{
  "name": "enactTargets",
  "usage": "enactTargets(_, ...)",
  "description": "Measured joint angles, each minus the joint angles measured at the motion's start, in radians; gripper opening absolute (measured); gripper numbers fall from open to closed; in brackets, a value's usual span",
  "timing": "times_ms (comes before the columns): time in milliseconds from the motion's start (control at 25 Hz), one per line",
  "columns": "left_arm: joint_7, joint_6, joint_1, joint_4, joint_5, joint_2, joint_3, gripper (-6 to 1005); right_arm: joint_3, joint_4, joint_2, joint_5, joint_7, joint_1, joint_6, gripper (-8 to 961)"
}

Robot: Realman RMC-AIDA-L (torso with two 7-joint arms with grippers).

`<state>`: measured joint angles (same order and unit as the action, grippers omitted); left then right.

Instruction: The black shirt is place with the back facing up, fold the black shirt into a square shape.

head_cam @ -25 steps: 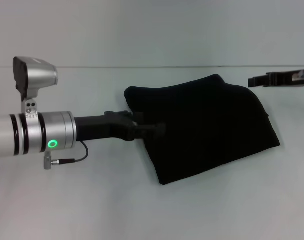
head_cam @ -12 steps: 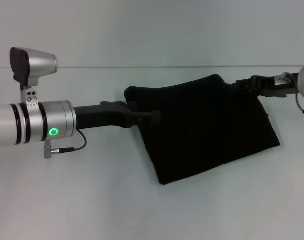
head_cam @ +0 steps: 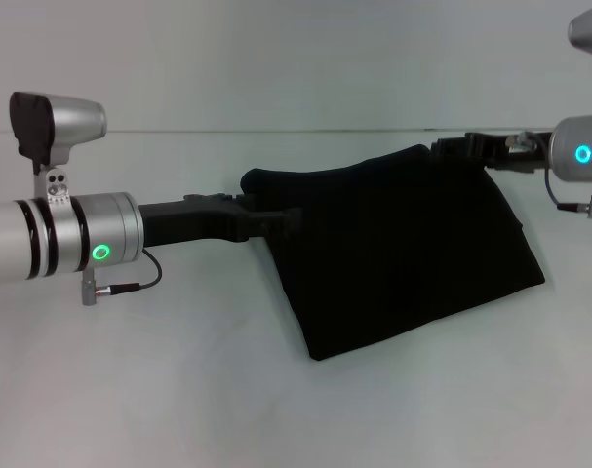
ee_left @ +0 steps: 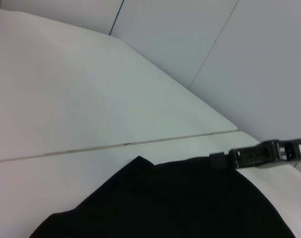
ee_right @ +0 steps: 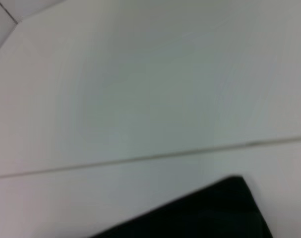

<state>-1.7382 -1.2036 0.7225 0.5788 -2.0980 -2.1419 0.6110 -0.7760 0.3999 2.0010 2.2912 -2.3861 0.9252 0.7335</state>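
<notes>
The black shirt (head_cam: 403,253) is lying near the middle of the white table (head_cam: 178,390) as a compact, already folded bundle, roughly four-sided but skewed, with one corner rising toward the far edge. No lettering is showing, so the printed face is presumably tucked inside or underneath.

The left gripper (head_cam: 281,222) is reaching in from the robot's left and hovering above the shirt's left edge close to its far-left corner, probably so it can take hold of that side for another fold. Its dark jaws are merging with the dark cloth, but they are parted, not pinching fabric.

The right gripper (head_cam: 461,148) is coming in from the robot's right and sitting at the far-right corner, the shirt's highest point. The left wrist view is showing it (ee_left: 224,159) just at the cloth's edge. I cannot tell how its jaws stand.

With both grippers at the far corners, a paired fold toward the near edge looks likely.
</notes>
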Motion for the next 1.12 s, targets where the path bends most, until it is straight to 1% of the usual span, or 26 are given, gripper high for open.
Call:
enactTargets(160,0.0,0.0,-0.001,-0.002,0.006,-0.003,-0.003,938,0.001,0.007,-0.011,-0.064,0.054,-0.007,-0.01,700)
enactTargets(280,0.0,0.0,-0.002,-0.004,0.007,-0.005,-0.003,938,0.001,0.027,-0.016,-0.077,0.075,-0.018,-0.012,701)
enactTargets(360,-0.001,0.001,-0.001,-0.007,0.007,-0.005,-0.003,937,0.002,0.035,-0.026,-0.077,0.076,-0.026,-0.008,701)
enactTargets(480,-0.001,0.014,0.001,-0.011,0.007,-0.006,0.0,937,-0.001,0.052,-0.046,-0.079,0.082,-0.033,0.045,692)
enactTargets(600,0.001,0.03,0.001,-0.012,0.007,-0.008,-0.001,937,-0.005,0.071,-0.054,-0.076,0.109,-0.04,0.142,679)
enactTargets(680,0.003,0.039,0.001,-0.012,0.007,-0.008,-0.002,936,-0.006,0.071,-0.055,-0.074,0.132,-0.043,0.183,636)
enactTargets(800,0.004,0.042,0.002,-0.013,0.007,-0.009,-0.003,936,-0.008,0.065,-0.051,-0.071,0.171,-0.044,0.218,572)
enactTargets(920,0.003,0.042,0.002,-0.013,0.007,-0.009,-0.002,936,-0.009,0.064,-0.035,-0.054,0.189,-0.046,0.217,508)
enactTargets(1040,0.002,0.042,0.002,-0.013,0.007,-0.009,0.0,935,-0.011,0.059,-0.018,-0.027,0.193,-0.046,0.185,444)
enactTargets(1120,0.001,0.037,0.002,-0.013,0.007,-0.011,0.002,935,-0.019,0.053,-0.008,-0.014,0.199,-0.046,0.15,283)
